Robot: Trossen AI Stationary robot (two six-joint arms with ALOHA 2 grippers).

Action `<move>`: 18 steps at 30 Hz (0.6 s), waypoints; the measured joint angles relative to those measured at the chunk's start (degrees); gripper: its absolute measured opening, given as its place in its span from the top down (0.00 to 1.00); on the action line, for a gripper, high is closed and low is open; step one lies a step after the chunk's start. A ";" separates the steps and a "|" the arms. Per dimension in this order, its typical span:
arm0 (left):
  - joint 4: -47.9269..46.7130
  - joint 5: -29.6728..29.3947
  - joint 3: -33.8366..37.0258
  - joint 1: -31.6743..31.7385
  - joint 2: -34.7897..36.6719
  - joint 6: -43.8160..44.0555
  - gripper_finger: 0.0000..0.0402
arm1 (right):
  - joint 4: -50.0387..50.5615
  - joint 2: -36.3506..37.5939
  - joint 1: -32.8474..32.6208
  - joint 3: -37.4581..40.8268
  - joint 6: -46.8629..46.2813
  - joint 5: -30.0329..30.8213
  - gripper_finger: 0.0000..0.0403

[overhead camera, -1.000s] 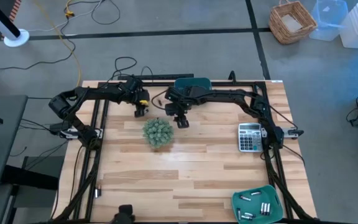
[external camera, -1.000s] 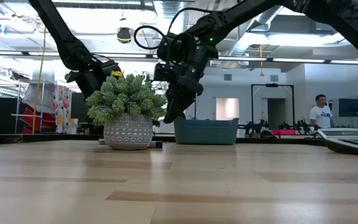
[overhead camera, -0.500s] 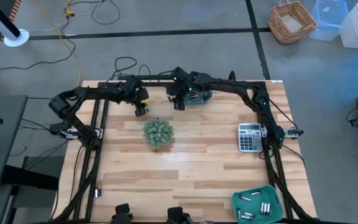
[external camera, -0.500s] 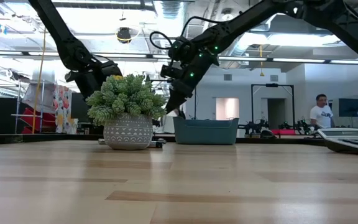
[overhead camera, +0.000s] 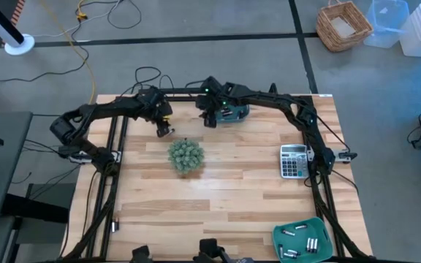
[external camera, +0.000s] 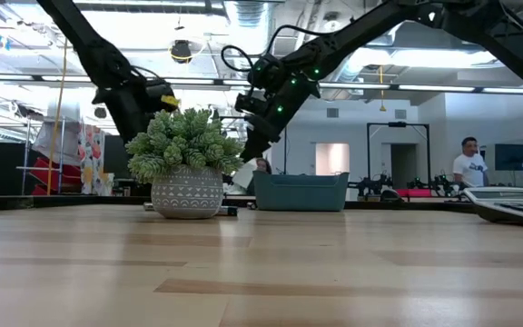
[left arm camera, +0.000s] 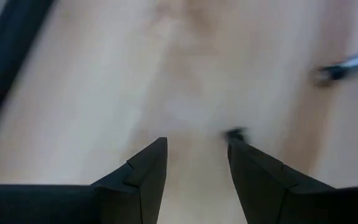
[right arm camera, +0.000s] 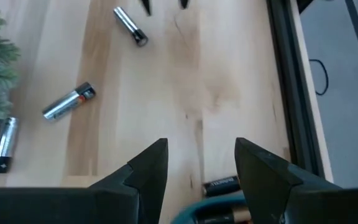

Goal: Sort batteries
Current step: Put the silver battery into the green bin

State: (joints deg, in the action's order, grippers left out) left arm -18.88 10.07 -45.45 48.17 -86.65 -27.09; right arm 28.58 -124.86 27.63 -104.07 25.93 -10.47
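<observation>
Three batteries [right arm camera: 69,102] lie loose on the bench [overhead camera: 225,197] near the potted plant [overhead camera: 186,155], seen best in the right wrist view; more sit in the near teal tray [overhead camera: 302,238]. A dark cell [right arm camera: 221,184] rests at the rim of the far teal bin [overhead camera: 234,112]. Over the last second the right gripper [overhead camera: 210,121] has swung from beside the plant back to that bin, jaws apart and empty, probably a drop-off just finished. The left gripper [overhead camera: 164,130], open and holding nothing, hangs low over bare wood. The low view partly hides the loose cells behind the pot; the high view cannot resolve them.
</observation>
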 joint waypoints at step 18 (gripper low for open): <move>4.86 -2.01 6.42 -3.36 -1.99 4.85 0.59 | 0.31 0.00 -0.59 0.00 -0.01 0.03 0.50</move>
State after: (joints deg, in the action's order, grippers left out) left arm -14.02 8.05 -39.03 44.82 -88.64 -22.24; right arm 28.89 -124.86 27.04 -104.07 25.91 -10.44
